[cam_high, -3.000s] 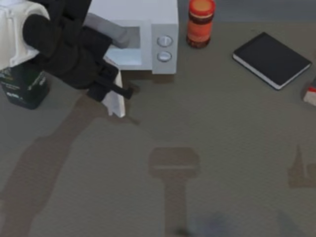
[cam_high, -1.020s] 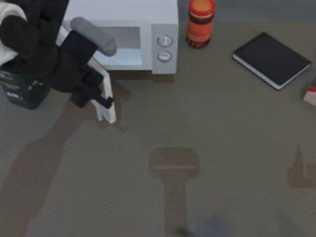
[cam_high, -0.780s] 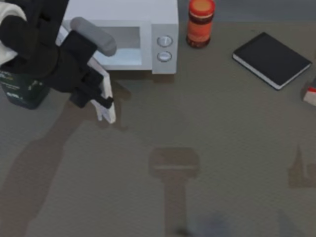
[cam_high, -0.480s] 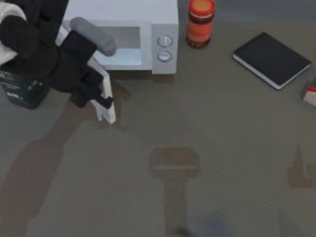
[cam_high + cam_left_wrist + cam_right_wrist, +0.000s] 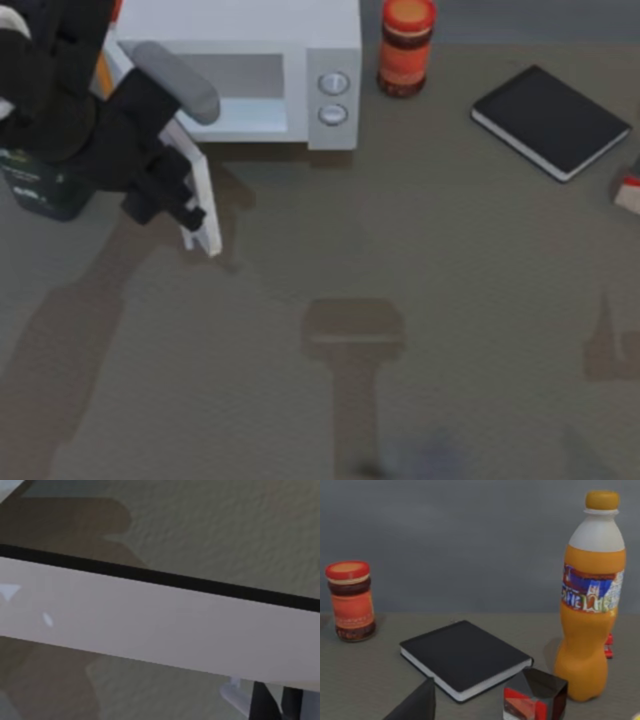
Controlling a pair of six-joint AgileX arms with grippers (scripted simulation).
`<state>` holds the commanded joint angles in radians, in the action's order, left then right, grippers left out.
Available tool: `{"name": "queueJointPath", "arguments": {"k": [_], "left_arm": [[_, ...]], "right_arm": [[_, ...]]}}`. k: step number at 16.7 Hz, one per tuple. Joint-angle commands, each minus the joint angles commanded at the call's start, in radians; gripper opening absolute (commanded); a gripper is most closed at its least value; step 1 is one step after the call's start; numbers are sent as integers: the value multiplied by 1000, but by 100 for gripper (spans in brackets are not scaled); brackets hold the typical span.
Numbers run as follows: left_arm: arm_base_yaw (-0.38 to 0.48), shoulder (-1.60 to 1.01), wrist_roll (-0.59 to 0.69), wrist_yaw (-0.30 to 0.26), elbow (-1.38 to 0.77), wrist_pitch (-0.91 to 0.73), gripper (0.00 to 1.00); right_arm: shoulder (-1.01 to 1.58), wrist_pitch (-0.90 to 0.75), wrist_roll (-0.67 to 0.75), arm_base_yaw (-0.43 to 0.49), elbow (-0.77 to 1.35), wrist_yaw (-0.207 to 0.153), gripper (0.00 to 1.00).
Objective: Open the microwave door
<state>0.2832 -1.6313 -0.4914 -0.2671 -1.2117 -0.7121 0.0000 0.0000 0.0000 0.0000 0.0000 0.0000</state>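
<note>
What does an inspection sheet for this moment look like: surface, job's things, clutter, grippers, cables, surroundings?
Surface: grey-brown table, shadows across it.
Job's things: microwave at the far edge; door swung out toward the front, cavity exposed.
Clutter: red-lidded jar right of the microwave; black book farther right; dark bottle at the left edge; orange bottle and small red and black box in the right wrist view.
Grippers: left gripper at the door's free edge, fingers' state unclear; right gripper just in view at the bottom of the right wrist view.
Cables: nothing seen.
Surroundings: plain grey wall behind the table.
</note>
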Motion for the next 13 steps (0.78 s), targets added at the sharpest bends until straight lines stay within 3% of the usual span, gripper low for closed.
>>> {"name": "queueJointPath", "arguments": {"k": [4, 13], "left_arm": [[-37, 19, -86, -41, 4, -19, 0], [-38, 20, -88, -42, 3, -18, 0]], "right_arm": [[0, 0, 0, 0, 0, 0, 100], [0, 0, 0, 0, 0, 0, 100]]}}
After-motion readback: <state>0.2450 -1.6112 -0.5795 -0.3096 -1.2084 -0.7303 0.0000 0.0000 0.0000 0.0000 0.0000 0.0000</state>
